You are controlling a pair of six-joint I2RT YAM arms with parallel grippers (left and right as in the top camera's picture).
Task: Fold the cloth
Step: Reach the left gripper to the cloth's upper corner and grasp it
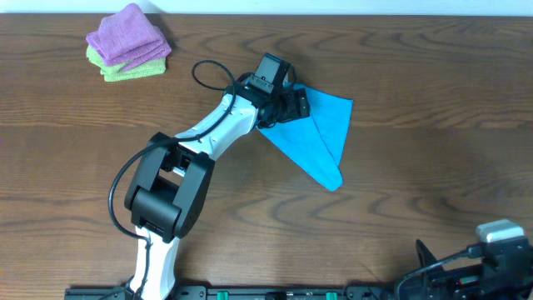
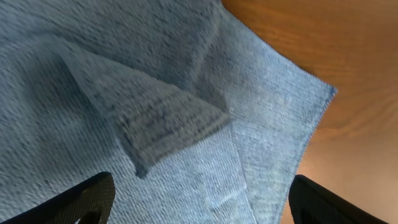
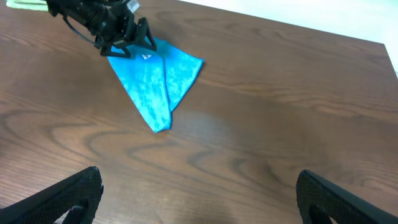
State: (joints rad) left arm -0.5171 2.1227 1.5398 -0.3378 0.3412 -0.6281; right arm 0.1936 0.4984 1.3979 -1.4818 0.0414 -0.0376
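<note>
Nothing legible anywhere, folks: no words, brands or numbers. The tiny white tag [image 3: 147, 56] on the bright sky-blue terry cloth [image 3: 155, 84] is too small to read.

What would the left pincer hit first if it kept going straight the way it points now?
The cloth: it fills the wrist view ahead of the open left pincer, likely close, though depth is unclear.

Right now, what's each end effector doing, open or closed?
Left end effector: open, over the cloth, holding nothing.
Right end effector: open, empty.

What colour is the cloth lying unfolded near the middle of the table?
Bright sky blue; the cloth shows best in the overhead view.
</note>
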